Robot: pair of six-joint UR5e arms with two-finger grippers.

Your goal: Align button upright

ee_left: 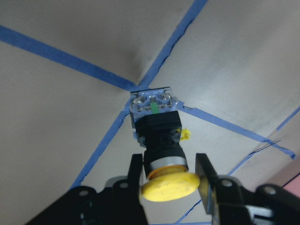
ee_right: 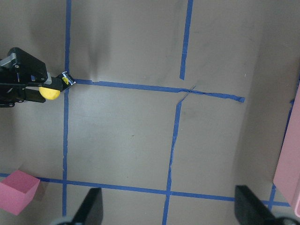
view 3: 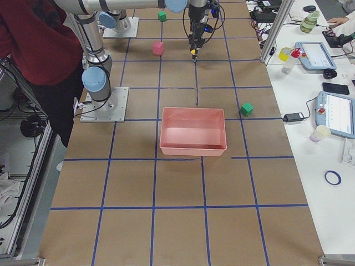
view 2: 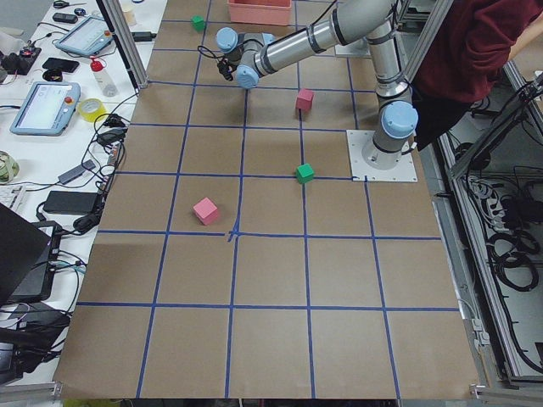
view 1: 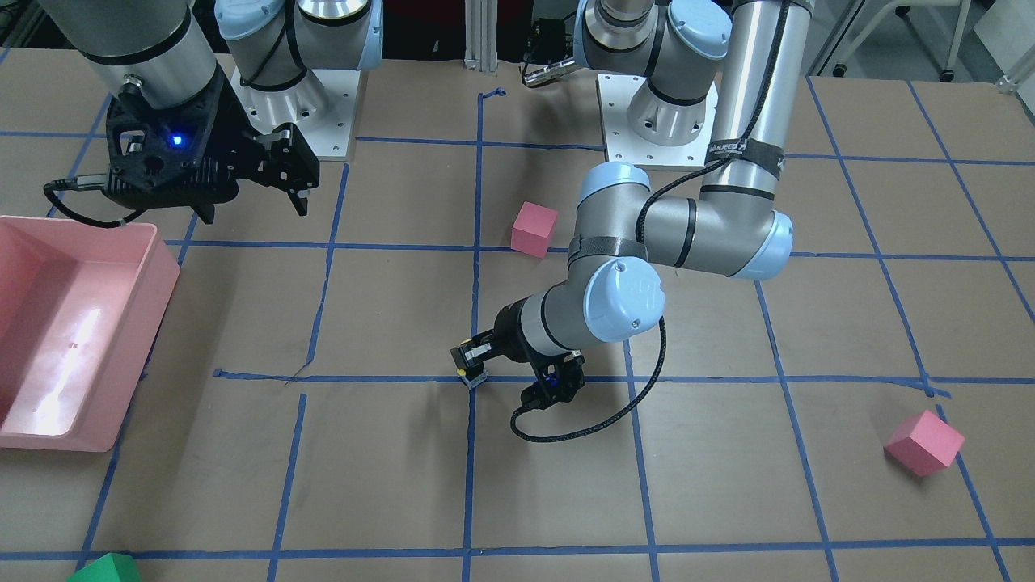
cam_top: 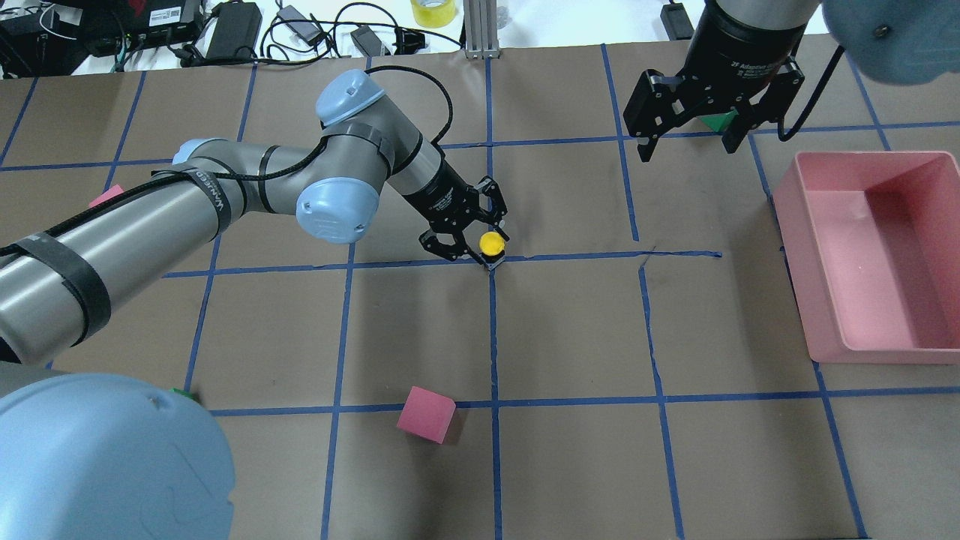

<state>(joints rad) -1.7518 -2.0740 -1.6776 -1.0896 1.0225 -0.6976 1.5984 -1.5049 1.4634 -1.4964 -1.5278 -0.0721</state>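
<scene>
The button [cam_top: 491, 242] has a yellow mushroom cap, a black collar and a grey blocky base. It stands on a blue tape crossing at mid-table, base on the paper and cap up, leaning slightly toward the gripper. My left gripper [cam_top: 487, 241] reaches in low from the side, its fingers [ee_left: 135, 176] half open on either side of the cap and collar [ee_left: 161, 154]. It also shows in the front view [view 1: 473, 373]. My right gripper [cam_top: 688, 146] is open and empty, hovering well above the table near the bin.
A pink bin [cam_top: 795, 225] stands on the robot's right. One pink cube [cam_top: 426, 414] lies near the robot, another [view 1: 924, 442] at the far left. A green cube [cam_top: 720, 120] sits behind the right gripper, another [view 1: 105, 568] near the left arm's base.
</scene>
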